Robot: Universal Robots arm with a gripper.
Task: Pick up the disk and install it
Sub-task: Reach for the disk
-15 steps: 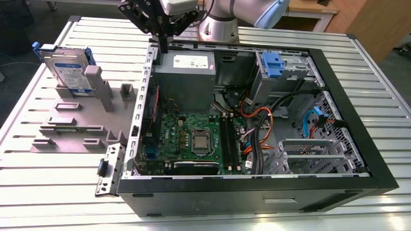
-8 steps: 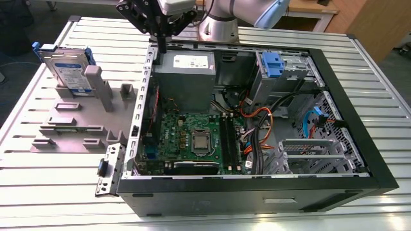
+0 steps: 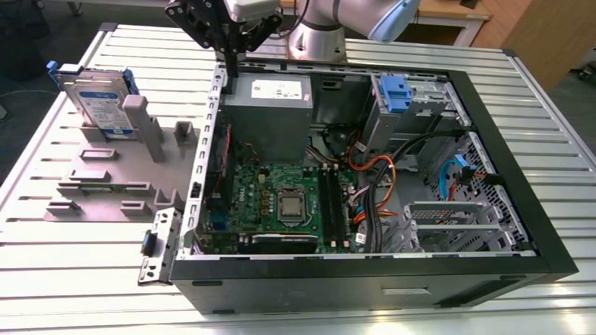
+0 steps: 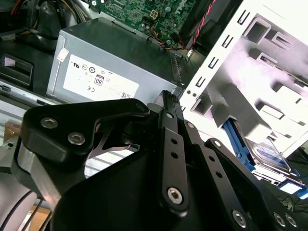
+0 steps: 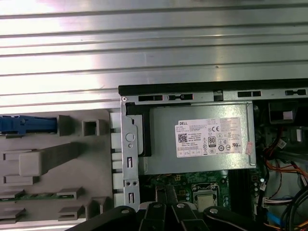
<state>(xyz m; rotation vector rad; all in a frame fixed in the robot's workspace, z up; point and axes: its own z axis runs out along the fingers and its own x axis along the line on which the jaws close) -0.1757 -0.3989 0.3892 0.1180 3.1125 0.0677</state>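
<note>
1. the pincer [image 3: 229, 68] is seen hanging tips-down from the arm. its fingers [image 4: 171, 126] are pressed together and nothing is held between them.
2. directly beneath the pincer's tips lies the rear corner of the open computer case [image 3: 220, 105], where the perforated side rim meets the back wall. whether the tips touch that rim cannot be told.
3. just beside the pincer, inside that same corner, the grey power supply box [image 3: 270, 105] is seated. its white sticker is turned up toward the pincer in both wrist views.
4. near the pincer, outside the case on the exterior view's left, a grey fixture block [image 3: 102, 178] is laid flat on the table, with several raised posts and slots on it.
5. the disk [image 3: 93, 101] is stood upright on its edge at the end of that fixture, well apart from the pincer on the exterior view's left. its labelled face and its blue carrier rail are shown, and it is not touched by the pincer.
6. farther from the pincer, deeper in the case, the green motherboard [image 3: 251, 188] is laid flat, and a square processor socket [image 3: 290, 207] is set in its middle.
7. across the case from the pincer, on the exterior view's right, a small blue latch piece [image 3: 395, 94] is held upright in the metal drive cage [image 3: 430, 98]. orange and black cables [image 3: 391, 171] are looped in front of it.
8. farthest from the pincer, the slatted metal table [image 3: 75, 279] is spread under the case and the fixture.
</note>
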